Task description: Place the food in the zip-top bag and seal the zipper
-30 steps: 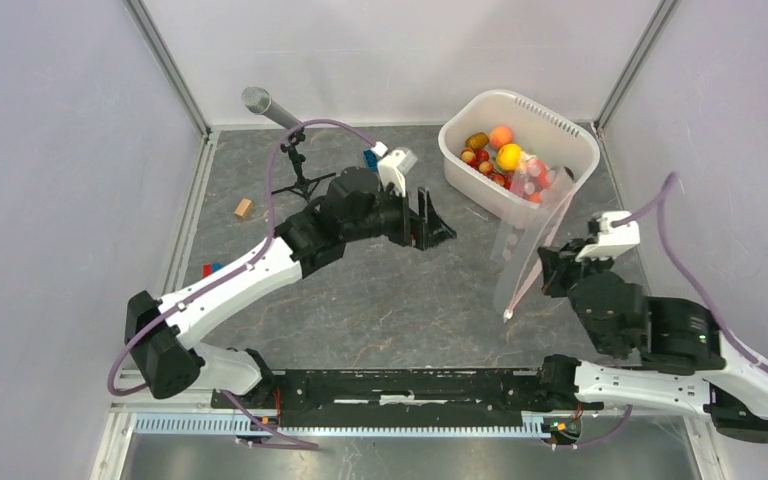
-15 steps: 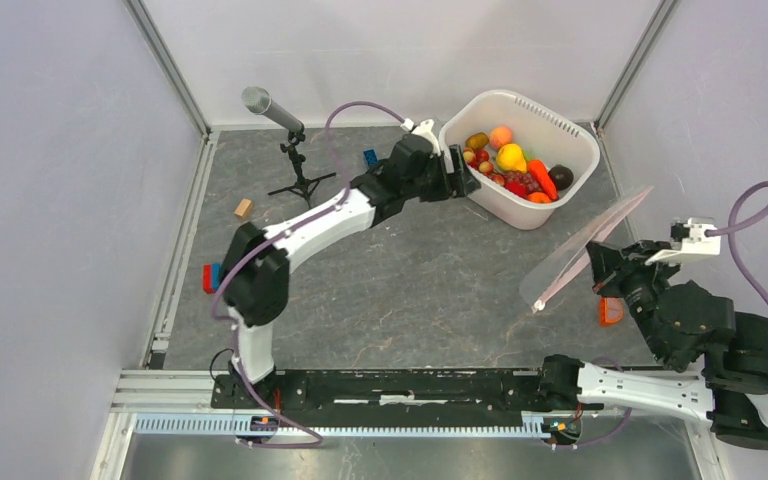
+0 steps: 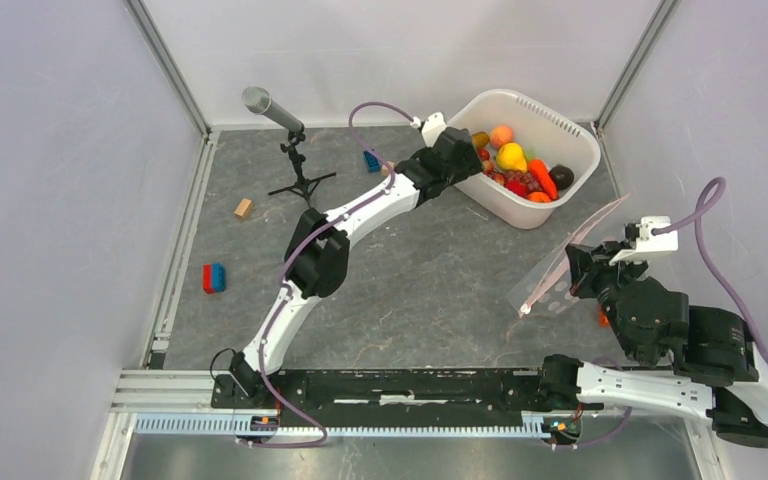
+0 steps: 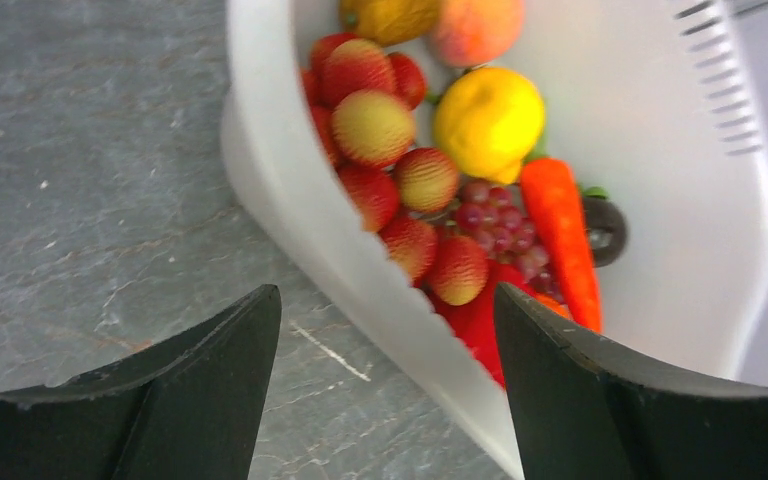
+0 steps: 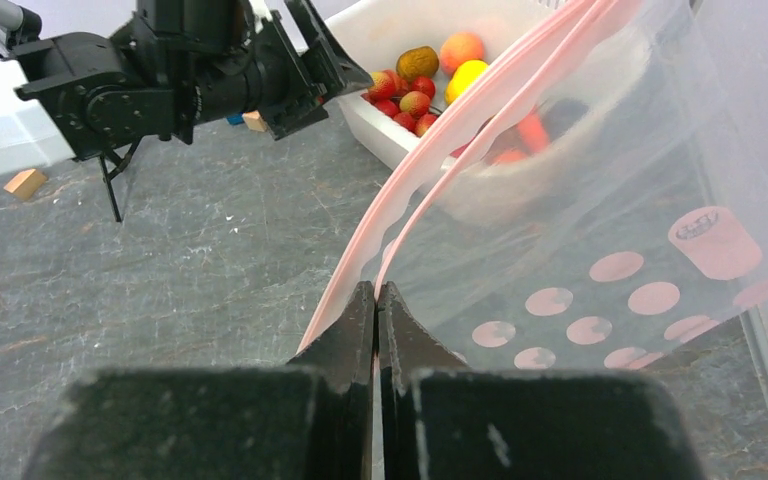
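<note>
There is one zip-top bag, one white basin and two arms. All the food sits in the basin, none in the bag. The left wrist view shows one yellow fruit, one orange carrot, one bunch of purple grapes, one red pepper low against the wall, and about eight small red apples, some half hidden. A peach-coloured fruit and a dark round piece lie there too.

The left gripper is spread wide and empty. It hovers at the basin's near wall, with the apples just beyond its fingers.

The right gripper is pressed together, pinching the zipper, the pale pink strip along the bag's mouth. It holds the bag off the worktop. The clear sheet fans up and away from that gripper toward the basin, well apart from the left gripper.

On the worktop stand one microphone on a stand, two wooden blocks, one blue block and one red-and-blue block.
</note>
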You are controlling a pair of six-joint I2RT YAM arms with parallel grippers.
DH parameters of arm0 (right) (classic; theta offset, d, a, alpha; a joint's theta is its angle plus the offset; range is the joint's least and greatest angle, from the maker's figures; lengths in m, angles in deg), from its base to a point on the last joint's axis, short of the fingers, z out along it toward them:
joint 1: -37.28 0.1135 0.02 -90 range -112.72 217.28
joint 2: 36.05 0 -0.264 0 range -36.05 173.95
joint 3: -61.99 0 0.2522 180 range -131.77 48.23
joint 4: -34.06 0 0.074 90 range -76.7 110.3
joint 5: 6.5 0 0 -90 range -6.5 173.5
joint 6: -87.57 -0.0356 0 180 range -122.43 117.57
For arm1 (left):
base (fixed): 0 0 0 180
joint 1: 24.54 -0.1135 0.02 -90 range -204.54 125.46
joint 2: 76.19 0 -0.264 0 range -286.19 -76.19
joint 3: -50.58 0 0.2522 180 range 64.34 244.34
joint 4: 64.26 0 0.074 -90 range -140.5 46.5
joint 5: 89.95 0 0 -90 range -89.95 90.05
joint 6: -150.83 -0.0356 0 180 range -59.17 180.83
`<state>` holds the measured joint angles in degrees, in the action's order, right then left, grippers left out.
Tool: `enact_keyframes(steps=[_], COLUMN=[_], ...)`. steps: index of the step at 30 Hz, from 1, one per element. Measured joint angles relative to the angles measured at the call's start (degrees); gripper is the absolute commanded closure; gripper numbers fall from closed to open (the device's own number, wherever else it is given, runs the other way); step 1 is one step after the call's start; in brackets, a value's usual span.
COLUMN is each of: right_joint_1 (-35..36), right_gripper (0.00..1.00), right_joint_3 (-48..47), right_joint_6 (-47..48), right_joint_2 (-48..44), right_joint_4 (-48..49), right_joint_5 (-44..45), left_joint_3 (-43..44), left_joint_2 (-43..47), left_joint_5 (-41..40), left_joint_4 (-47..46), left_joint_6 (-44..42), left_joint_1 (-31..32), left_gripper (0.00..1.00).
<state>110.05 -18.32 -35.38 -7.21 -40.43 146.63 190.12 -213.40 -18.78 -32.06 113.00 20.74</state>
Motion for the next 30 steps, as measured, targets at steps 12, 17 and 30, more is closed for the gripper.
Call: enact_keyframes(steps=[12,17,30], right_joint_1=[0.00,-0.02,-0.02], right_gripper=[1.00,1.00,1.00], right_joint_3=[2.45,2.56,3.04], right_joint_6=[-0.37,-2.03,-3.89], right_joint_2=[0.96,0.90,-0.55], right_joint_4=[1.81,-0.11,-1.05], right_joint_5=[1.18,3.30,4.46], left_joint_3=[-17.44,-33.03,-41.35], left_joint_2=[7.67,17.00,27.23], left_joint_5=[-1.92,-3.15,-2.97], left_joint_4=[-6.21,-6.23,-10.29], left_joint_6=[1.38,-0.94,-6.43], left_joint_1=[0.66,0.96,0.44], left_gripper=[0.43,0.55,0.92])
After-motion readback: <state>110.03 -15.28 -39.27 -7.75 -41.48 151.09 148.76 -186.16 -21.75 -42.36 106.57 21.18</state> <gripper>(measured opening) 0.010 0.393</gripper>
